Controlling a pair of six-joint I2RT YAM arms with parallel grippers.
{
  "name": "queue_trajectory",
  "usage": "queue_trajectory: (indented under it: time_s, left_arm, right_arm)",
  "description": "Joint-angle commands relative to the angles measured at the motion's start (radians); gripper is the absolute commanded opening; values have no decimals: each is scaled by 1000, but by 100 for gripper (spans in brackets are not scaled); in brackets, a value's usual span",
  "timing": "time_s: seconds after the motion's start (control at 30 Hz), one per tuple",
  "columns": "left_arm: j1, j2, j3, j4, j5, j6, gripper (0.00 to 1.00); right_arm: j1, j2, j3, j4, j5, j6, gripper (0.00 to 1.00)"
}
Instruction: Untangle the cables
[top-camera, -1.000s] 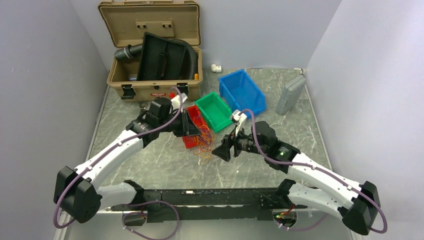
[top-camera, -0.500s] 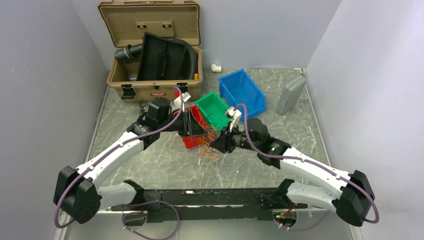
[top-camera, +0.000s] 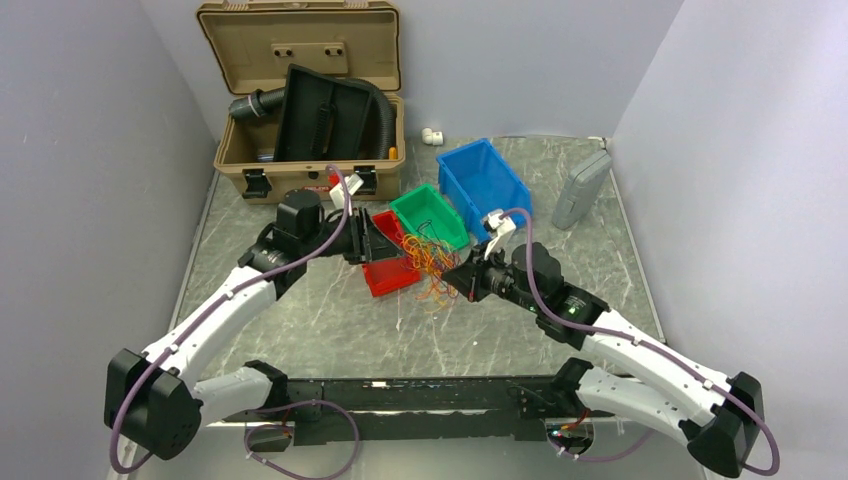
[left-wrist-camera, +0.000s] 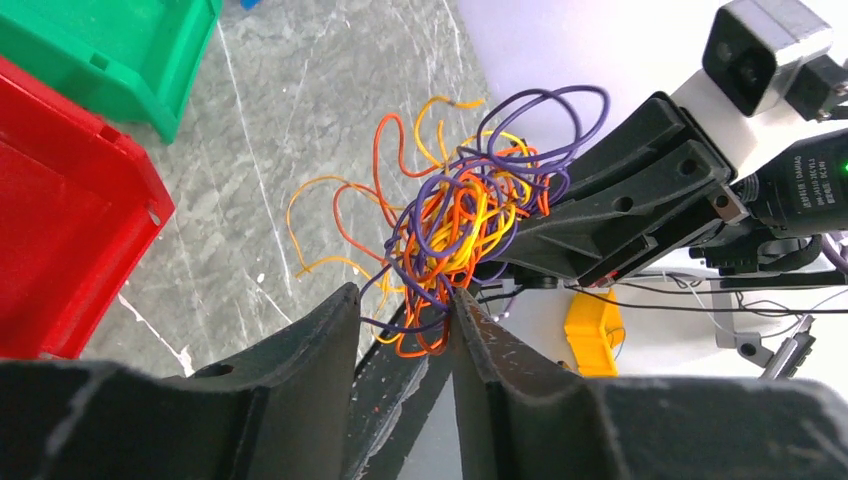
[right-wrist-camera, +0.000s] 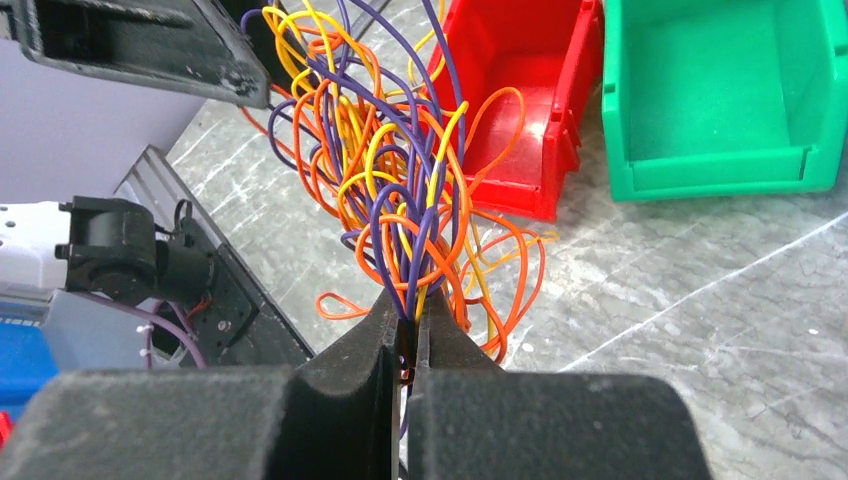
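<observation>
The cables (top-camera: 428, 262) are one knotted clump of orange, yellow and purple loops. It hangs btwn the two arms, just beside the red bin (top-camera: 392, 275) and over the table (top-camera: 300, 320). Can't tell if the lowest loops touch the surface.

The right gripper (right-wrist-camera: 410, 335) is clenched on a few strands at one end, w/ the wires pinched in the seam of the jaws. The left gripper (left-wrist-camera: 405, 305) sits at the opposite side, jaws parted. Some purple and orange loops lie in the gap but aren't squeezed.

Prob. reason for this: one side anchors the clump while the other is free to take a new strand, so a pull loosens the knot instead of dragging the whole lot.

Bins:
- **Red bin:** nothing inside.
- **Green bin** (top-camera: 432, 215): next to the red one, also bare.
- **Blue bin** (top-camera: 483, 185): further back, nothing visible in it.

No bin holds a separated wire yet — the job looks early. The tan case (top-camera: 300, 175) at the back stands open w/ a black ribbed hose (top-camera: 385, 115) and a black tray (top-camera: 325, 115) in it.
</observation>
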Motion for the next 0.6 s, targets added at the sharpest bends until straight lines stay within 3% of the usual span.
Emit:
queue_trajectory:
  time_s: [0.0,0.23,0.4,0.5,0.57]
  left_arm:
    - [8,-18,-17,80,39,17,45]
    - [5,-17,-128,360,85,-135,59]
    - [-17,29,-169,490,75,-216,58]
    - [-39,71,-172,572,78,-262,52]
    - [-51,98,-162,606,89,-274,34]
  right_arm:
    - [-2,-34,-19,12,-6,33,0]
    - [-1,-17,-16,39,-42,30,0]
    - [-2,-3,-19,95,-91,42,0]
    - [-2,12,-19,98,-113,50,0]
    - [-2,15,-18,98,-120,50,0]
